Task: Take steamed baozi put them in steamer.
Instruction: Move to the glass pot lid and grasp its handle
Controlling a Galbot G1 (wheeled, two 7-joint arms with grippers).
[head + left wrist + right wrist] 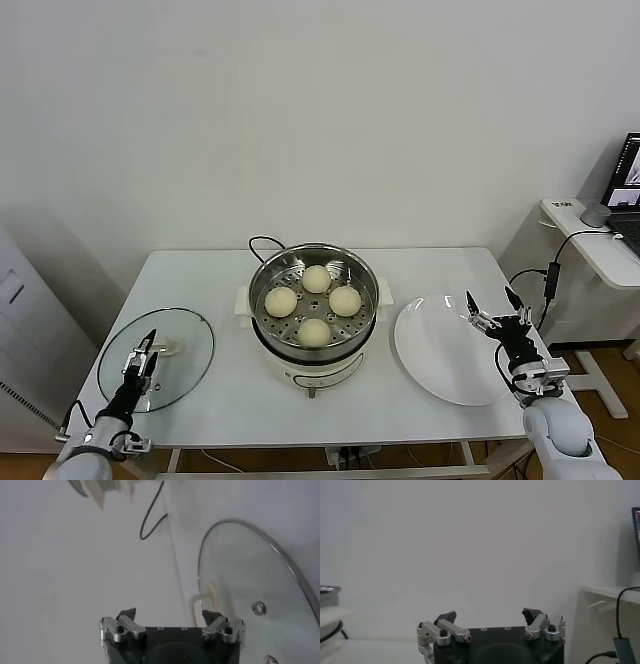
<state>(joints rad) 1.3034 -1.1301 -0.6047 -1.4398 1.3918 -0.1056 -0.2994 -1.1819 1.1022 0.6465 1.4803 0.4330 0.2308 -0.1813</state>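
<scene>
White table; left pincer [146, 352] and right pincer [490, 305] gape empty.

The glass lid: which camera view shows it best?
The head view shows it best: the whole round glass lid lies flat on the table, left of the steamer, with the open left gripper over it. The left wrist view shows only part of its rim and handle. The right wrist view does not show it.
</scene>
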